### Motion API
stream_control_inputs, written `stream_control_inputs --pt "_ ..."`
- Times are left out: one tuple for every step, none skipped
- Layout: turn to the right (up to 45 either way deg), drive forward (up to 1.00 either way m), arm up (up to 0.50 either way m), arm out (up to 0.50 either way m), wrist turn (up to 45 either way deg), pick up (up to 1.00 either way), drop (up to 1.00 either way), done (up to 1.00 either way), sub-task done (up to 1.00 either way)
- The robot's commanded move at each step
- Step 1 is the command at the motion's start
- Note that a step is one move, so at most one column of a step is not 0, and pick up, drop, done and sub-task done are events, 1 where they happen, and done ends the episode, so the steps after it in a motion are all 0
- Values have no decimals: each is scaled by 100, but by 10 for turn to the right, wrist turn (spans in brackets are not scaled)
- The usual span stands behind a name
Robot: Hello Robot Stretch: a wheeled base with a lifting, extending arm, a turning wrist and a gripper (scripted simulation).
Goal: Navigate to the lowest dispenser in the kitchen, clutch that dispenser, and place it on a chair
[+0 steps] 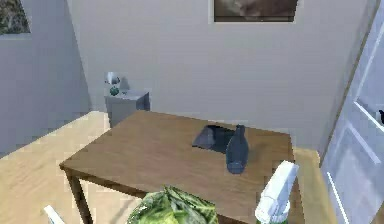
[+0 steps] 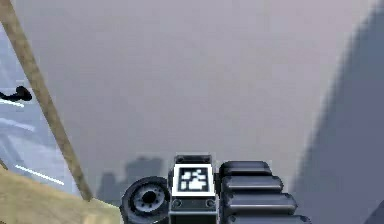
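Nearest the camera, a green leafy head (image 1: 172, 207) is carried by the robot, in front of a brown wooden table (image 1: 130, 155). Just to its right in the forward view, also carried by the robot, is a white upright container (image 1: 275, 192). Farther back, a dark blue narrow-necked bottle (image 1: 237, 150) stands upright right beside a flat dark slab (image 1: 212, 136). Either of the two could be the dispenser; their shapes do not settle which. A small pale object on the small grey cabinet (image 1: 127, 103) against the far wall is too small to name.

In the arm side view, the gripper (image 2: 147, 198) shows as a dark round body low in the picture, left of a white marker square. Its far end cannot be made out, so whether it holds anything cannot be told. Beyond it is the plain grey wall (image 2: 210, 80), with a white door (image 2: 15, 120) at the view's left.

What the next move turns on is that only the dark blue bottle lies ahead of the robot, on the table, while the arm points out sideways at bare wall. The base probably has to turn and draw alongside the table, so that the bottle lies out along the arm's reach.
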Motion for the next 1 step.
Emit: stream_control_inputs --pt "-450 0 0 0 0 0 0 0 0"
